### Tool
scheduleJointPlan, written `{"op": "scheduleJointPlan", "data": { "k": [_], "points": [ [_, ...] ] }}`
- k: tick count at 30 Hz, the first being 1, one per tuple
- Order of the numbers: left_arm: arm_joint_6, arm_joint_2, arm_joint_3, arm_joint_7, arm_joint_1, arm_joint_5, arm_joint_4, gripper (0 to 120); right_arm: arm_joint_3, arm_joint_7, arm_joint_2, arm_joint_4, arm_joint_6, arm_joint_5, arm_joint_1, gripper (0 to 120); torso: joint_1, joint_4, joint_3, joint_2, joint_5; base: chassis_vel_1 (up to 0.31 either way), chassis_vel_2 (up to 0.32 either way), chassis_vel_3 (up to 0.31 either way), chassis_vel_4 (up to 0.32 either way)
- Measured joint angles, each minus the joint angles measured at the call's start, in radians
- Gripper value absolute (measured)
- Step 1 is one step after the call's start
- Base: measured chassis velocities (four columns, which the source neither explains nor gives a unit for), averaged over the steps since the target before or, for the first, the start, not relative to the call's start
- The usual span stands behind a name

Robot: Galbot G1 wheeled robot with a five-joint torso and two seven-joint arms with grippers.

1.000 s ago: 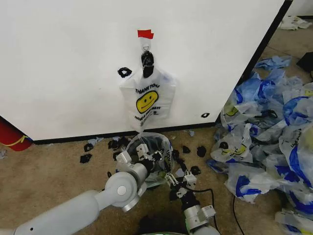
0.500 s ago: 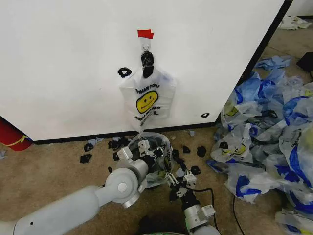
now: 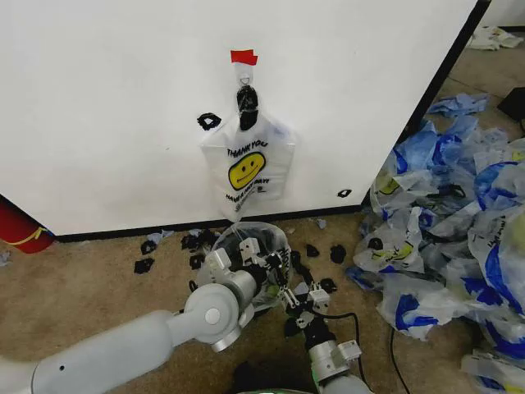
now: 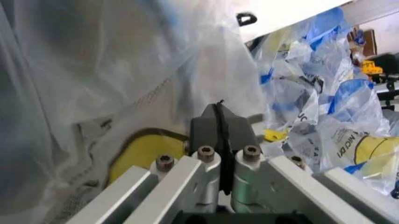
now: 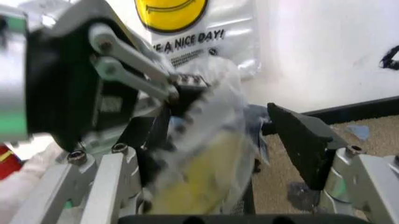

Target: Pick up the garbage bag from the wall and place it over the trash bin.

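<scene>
Left gripper (image 3: 246, 250) pinches bin-mounted garbage bag (image 3: 264, 238); right gripper (image 3: 302, 297) spread, scraps (image 3: 328, 253) around.

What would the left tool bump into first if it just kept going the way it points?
Most likely the thin clear bag draped over the bin. The left tool, fingers shut, already has that plastic right before its tips, though the depth is hard to judge.
</scene>
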Motion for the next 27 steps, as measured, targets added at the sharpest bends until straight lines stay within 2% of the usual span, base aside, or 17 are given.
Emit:
{"op": "scheduleJointPlan", "data": {
  "k": [12, 27],
  "points": [
    [-0.013, -0.036, 0.053, -0.013, -0.038, 0.003, 0.021, 0, 0.01, 0.01, -0.008, 0.019, -0.017, -0.008, -0.011, 59, 0.0, -0.0001, 0.0, 0.0, 0.0, 0.0, 0.0, 0.0, 0.0],
    [-0.014, -0.028, 0.057, -0.024, -0.045, 0.0, 0.019, 0, -0.002, 0.018, -0.045, 0.047, -0.038, -0.003, -0.011, 58, 0.0, -0.0001, 0.0, 0.0, 0.0, 0.0, 0.0, 0.0, 0.0]
  ]
}}
